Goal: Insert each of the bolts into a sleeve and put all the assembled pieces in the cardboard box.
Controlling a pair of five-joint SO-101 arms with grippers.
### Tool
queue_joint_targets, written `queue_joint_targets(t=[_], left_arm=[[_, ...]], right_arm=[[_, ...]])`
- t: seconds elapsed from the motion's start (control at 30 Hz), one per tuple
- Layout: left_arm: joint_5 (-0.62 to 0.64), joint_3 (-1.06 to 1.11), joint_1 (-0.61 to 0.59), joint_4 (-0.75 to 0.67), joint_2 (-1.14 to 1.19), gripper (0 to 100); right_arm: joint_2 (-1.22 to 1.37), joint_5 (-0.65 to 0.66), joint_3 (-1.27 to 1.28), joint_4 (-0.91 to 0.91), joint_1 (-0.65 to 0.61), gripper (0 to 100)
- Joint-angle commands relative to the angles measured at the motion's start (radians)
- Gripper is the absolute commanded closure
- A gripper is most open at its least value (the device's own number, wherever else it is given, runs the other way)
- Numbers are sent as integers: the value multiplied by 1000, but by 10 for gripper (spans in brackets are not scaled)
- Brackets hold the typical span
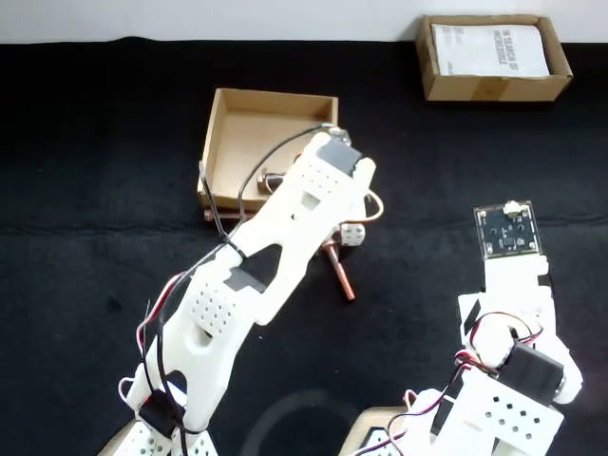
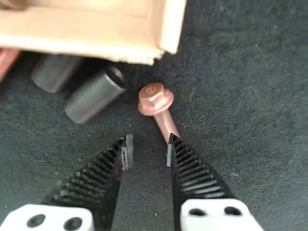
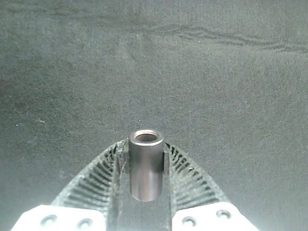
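1. Clamped tight in the right hand (image 3: 144,147), right up close to its camera, is a dark sleeve (image 3: 146,168). It stands up between the two fingers with its open hole on top, over bare black cloth.
2. A copper bolt (image 2: 162,115) lies flat on the tabletop (image 2: 250,96) by the left hand (image 2: 148,144). That hand's fingers are apart and hold nothing. The thin end of the bolt meets the tip of one finger. It is not in the gap between them.
3. Two more sleeves (image 2: 94,96) lie on their sides just beside the bolt's head. They are next to the wall of the cardboard box (image 2: 96,38).
4. A second box (image 1: 494,57) with a paper in it sits well apart, at the far edge.
5. What could go wrong: if the left hand shuts where it is, I think it would grab air. Or one finger could push the bolt away.
6. The bolt and the lying sleeves are round. A little bump could make them roll off, or knock into each other.
7. The left hand is also near the box corner and might hit it.
8. The hole in the held sleeve is small. If the bolt comes in crooked, or the sleeve tips, the bolt may not go in and could drop.
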Motion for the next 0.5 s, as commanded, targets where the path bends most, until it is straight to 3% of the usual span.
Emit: queue_joint_targets(t=[0.0,0.37,0.47], left_arm=[[3,-35,5,-31,28,864],[3,-35,10,-71,68,872],[3,-35,4,-69,68,967]], right_arm=[[-15,12,-2,-18,-10,991],[-12,14,-2,-18,-10,991],[-12,14,-2,-19,-12,991]])
